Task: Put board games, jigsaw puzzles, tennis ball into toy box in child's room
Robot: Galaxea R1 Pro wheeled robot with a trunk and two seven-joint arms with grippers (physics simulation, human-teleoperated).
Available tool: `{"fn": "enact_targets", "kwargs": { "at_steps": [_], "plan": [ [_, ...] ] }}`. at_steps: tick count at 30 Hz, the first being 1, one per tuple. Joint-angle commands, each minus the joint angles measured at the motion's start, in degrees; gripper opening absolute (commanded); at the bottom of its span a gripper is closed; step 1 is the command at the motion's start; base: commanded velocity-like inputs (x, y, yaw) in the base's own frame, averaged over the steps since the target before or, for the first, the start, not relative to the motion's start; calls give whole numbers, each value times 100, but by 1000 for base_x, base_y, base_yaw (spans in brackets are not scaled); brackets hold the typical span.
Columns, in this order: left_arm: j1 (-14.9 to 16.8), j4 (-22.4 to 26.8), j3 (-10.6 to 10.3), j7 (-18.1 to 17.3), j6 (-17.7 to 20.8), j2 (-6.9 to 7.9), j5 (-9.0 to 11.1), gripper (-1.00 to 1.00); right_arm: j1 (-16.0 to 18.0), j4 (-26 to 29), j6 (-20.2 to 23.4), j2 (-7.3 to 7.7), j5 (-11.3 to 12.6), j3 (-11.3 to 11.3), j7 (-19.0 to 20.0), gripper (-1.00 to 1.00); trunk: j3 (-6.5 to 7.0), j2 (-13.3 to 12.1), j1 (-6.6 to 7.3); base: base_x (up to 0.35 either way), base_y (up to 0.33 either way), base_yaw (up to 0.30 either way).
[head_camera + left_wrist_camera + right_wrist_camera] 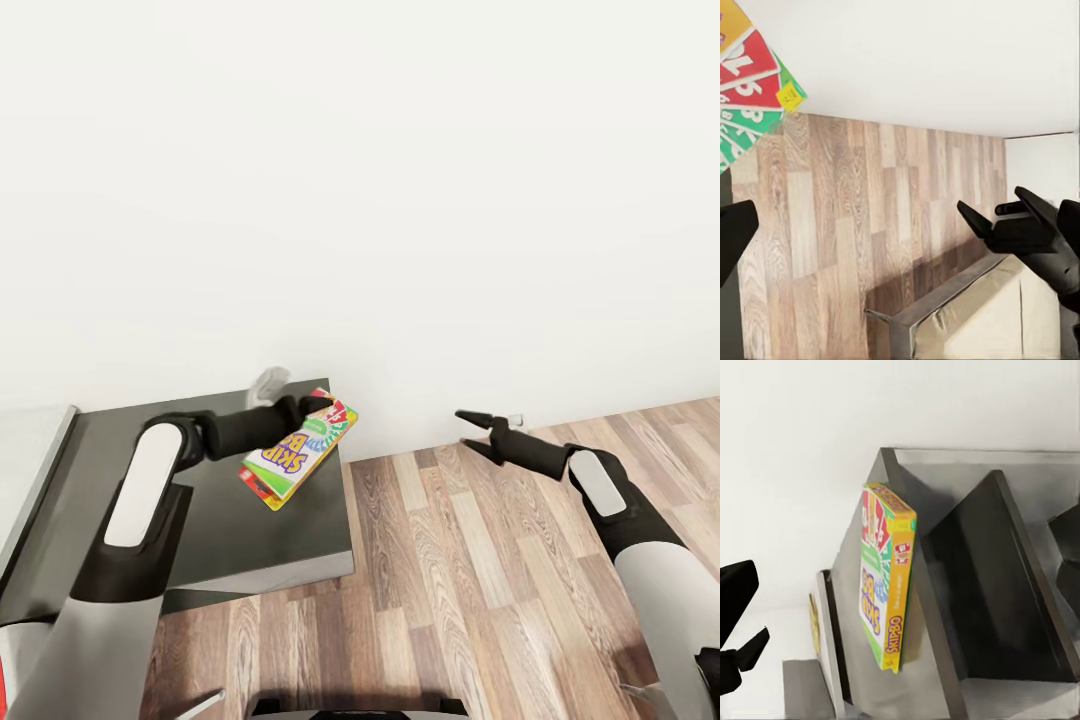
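On dark table (300,540): board game (300,455).

Both arms reached forward, elbows bent. Left gripper (318,404) was open and empty near a Skip-Bo board game (298,455); right gripper (474,431) hung free, its fingers spread apart.

White wall (360,180), wood-plank floor (450,590), dark grey table (270,540) against wall

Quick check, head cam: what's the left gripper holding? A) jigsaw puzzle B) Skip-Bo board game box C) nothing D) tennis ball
C: the left gripper is open and empty near the Skip-Bo box, which lies on the dark table; the right gripper is open and empty over the wood floor.
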State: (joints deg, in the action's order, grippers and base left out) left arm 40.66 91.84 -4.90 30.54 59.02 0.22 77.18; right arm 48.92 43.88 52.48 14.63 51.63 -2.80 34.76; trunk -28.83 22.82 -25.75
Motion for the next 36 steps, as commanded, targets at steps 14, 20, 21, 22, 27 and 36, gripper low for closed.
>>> {"fn": "enact_targets", "kwargs": {
  "at_steps": [14,20,21,22,27,36],
  "plan": [
    [-2,21,-93,105,9,-143,438,100,-51,356,27,31,-30,-5,935,100,-98,210,-113,0,0,0],
    [24,25,-114,94,18,-187,513,100,-156,582,42,40,-30,-5,1030,100,-206,451,-245,0,0,0],
    [29,25,-115,87,21,-191,526,100,-176,616,44,40,-30,-4,1043,100,-224,491,-267,0,0,0],
    [29,25,-115,87,21,-191,526,100,-176,616,44,40,-30,-4,1043,100,-242,531,-289,0,0,0],
    [38,26,-112,64,25,-180,632,100,-217,707,49,49,-30,0,1074,100,-331,731,-399,0,0,0],
    [54,26,-110,65,28,-150,1129,100,-248,926,57,62,-30,91,1102,100,-493,1092,-596,0,0,0]
  ]
}}
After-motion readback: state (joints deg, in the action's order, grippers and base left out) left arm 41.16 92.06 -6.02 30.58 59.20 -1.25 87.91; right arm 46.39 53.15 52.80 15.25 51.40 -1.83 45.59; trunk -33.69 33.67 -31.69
